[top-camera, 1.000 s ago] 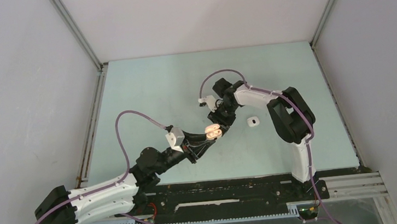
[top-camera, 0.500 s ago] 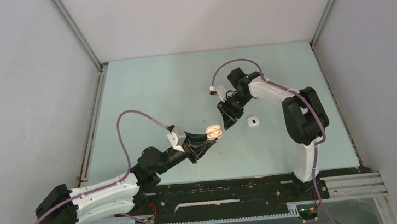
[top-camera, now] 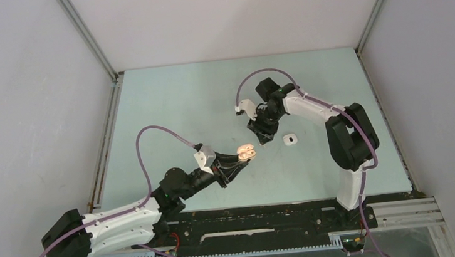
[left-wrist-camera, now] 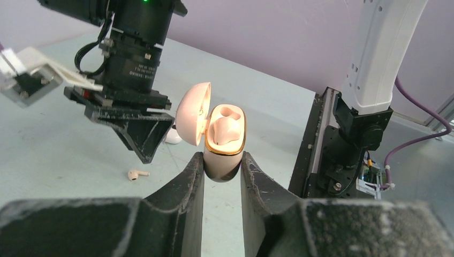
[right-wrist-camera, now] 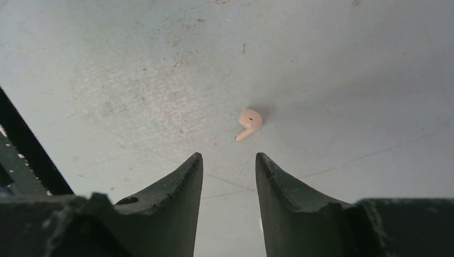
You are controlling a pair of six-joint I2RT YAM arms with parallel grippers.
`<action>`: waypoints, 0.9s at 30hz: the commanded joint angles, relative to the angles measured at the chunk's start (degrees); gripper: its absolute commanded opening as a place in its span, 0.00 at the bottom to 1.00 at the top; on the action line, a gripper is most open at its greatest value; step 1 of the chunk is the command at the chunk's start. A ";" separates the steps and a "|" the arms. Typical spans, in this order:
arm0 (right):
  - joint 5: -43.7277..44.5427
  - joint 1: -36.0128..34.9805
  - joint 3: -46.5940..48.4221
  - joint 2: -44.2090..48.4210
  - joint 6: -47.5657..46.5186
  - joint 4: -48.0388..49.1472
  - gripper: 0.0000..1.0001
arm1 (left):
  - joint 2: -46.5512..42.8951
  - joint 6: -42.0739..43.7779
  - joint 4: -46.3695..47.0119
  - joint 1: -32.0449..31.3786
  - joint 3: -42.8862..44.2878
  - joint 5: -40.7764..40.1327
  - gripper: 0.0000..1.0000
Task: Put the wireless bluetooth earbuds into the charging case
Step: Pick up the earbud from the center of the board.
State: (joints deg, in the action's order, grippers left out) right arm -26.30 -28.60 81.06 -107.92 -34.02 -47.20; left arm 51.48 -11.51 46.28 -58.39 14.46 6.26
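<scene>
Covering the whole work area is a pale blue-green table (top-camera: 179, 108). It is closed in by plain grey-lilac walls (top-camera: 20, 92), and metal frame bars (top-camera: 87, 38) run up at the back corners. A black rail (top-camera: 252, 217) lies along the near edge, where both arms are fixed. Seen close from the right wrist, the surface is matte, with fine scratches, small dark specks and some dust.

The left gripper (left-wrist-camera: 222, 161) is held above the table near its middle. Its two fingers are pressed on the lower body of the tan charging case (left-wrist-camera: 226, 134), one on each side. The case stands upright and its lid (left-wrist-camera: 191, 113) is swung open to the back. The inside shows a moulded hollow with a gold rim, but I cannot tell if a bud sits in it.

The right gripper (right-wrist-camera: 229, 160) points down, just beyond the case. Its jaws are a little apart and there is nothing between them. One tan earbud (right-wrist-camera: 249, 122) lies on the table just ahead of its fingertips, not touching them. A small white case (top-camera: 289, 139) rests on the table just to the right of this gripper.
</scene>
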 commanded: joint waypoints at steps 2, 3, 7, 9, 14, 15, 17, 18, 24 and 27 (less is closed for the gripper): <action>5.57 -3.73 -0.11 -2.35 -3.11 2.70 0.45 | 0.45 1.24 2.55 -0.32 2.49 0.63 0.00; 6.55 -4.40 -0.11 -2.71 -3.06 3.03 0.45 | 0.58 1.10 2.77 -0.32 2.50 0.74 0.00; 10.47 -6.19 -0.11 -4.18 -2.82 4.02 0.45 | 0.39 0.77 3.16 -0.47 2.26 0.88 0.00; 11.18 -6.22 -0.11 -4.65 -2.53 4.25 0.45 | -0.22 0.83 2.82 -0.50 2.08 0.78 0.00; 12.21 -6.21 -0.07 -5.46 -2.26 5.48 0.44 | -0.99 1.22 1.85 -0.50 1.72 0.64 0.00; 12.24 -6.21 0.02 -5.77 -2.21 5.52 0.44 | -0.93 1.30 1.80 -0.50 1.84 0.68 0.00; 12.36 -6.28 0.66 -6.63 -2.05 5.44 0.44 | -0.73 1.31 1.79 -0.50 1.97 0.83 0.00; 12.41 -6.31 0.99 -7.16 -1.95 5.13 0.44 | -0.74 1.31 1.87 -0.50 2.12 0.85 0.00; 12.23 -6.30 2.16 -9.22 -1.72 4.41 0.41 | -0.24 1.31 1.72 -0.50 2.42 0.92 0.00; 11.90 -6.29 2.18 -9.70 -1.55 4.48 0.40 | 0.07 1.31 1.62 -0.50 2.52 1.05 0.00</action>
State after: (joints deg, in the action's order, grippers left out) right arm -14.52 -34.92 81.49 -115.90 -35.97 -42.92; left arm 51.51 -11.49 46.15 -58.50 14.46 6.63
